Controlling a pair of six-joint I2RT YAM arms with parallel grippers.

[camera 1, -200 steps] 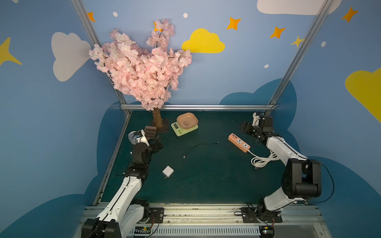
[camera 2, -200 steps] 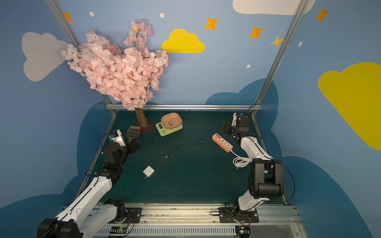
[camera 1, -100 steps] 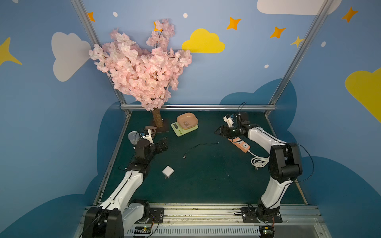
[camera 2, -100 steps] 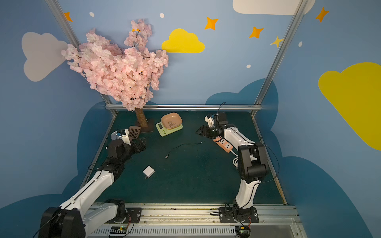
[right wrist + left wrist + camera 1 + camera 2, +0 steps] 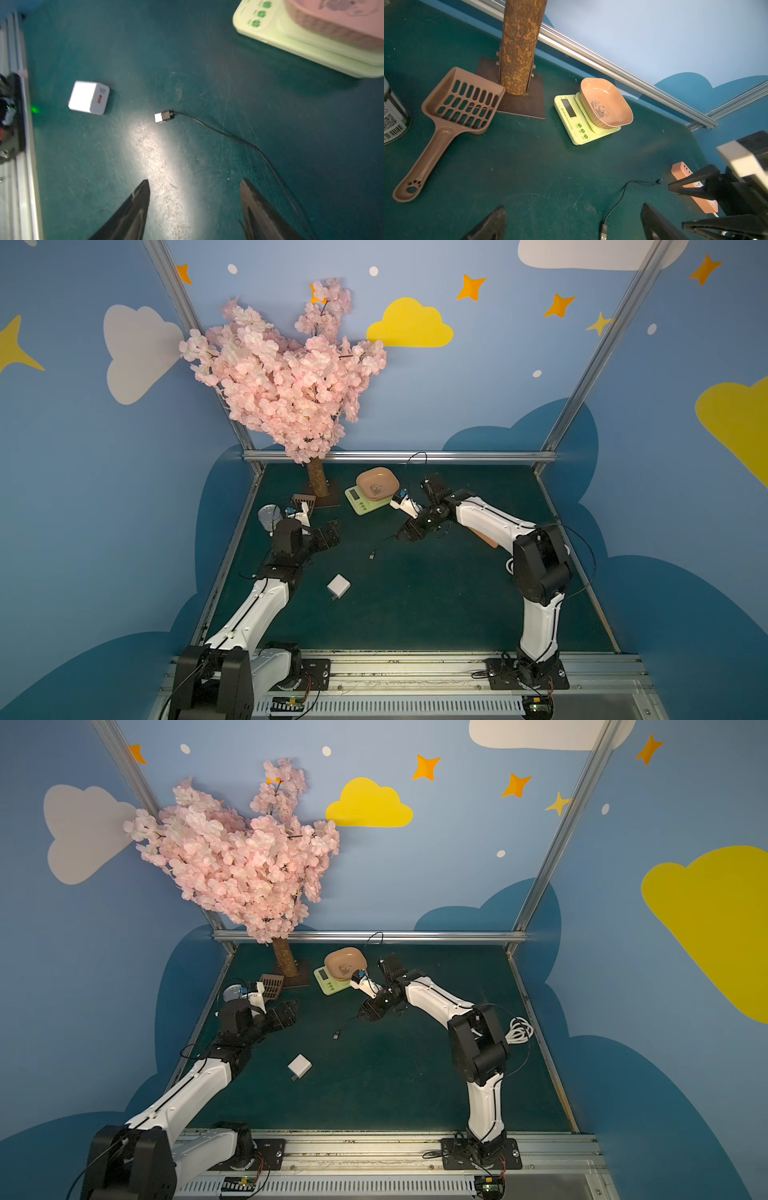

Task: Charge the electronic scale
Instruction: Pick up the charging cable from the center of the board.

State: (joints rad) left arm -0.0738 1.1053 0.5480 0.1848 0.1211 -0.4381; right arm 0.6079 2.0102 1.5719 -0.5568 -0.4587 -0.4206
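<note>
Overhead, both top views placed the electronic scale (image 5: 365,501) near the back edge of the dark green surface (image 5: 415,614), left of the middle and just beside the base plate of a pink blossom tree (image 5: 286,377). Only a top view showed the coiled white cord (image 5: 519,1029) by the right edge.

Only the left wrist view gave the scale's full detail. It was a flat, pale yellow-green slab with rounded corners, a grey display and three green clover buttons. A glossy pink dish (image 5: 606,104) with a panda print rested on top. That view also caught a brown slotted plastic scoop (image 5: 436,145), a rough rusty trunk (image 5: 520,45) and the salmon power strip (image 5: 682,169).

The right wrist view alone showed the orange mark on the white cube charger (image 5: 88,97). It also showed the metal plug (image 5: 163,116) of a thin black cable (image 5: 228,135) lying on the scuffed, shiny surface.

The left claw (image 5: 573,205) stood spread wide and held nothing. The right claw (image 5: 195,180) hung low near the scale's front corner, its black tapered fingers (image 5: 135,207) parted with only bare surface between them. The cable ran past outside one finger; whether they touched could not be told.
</note>
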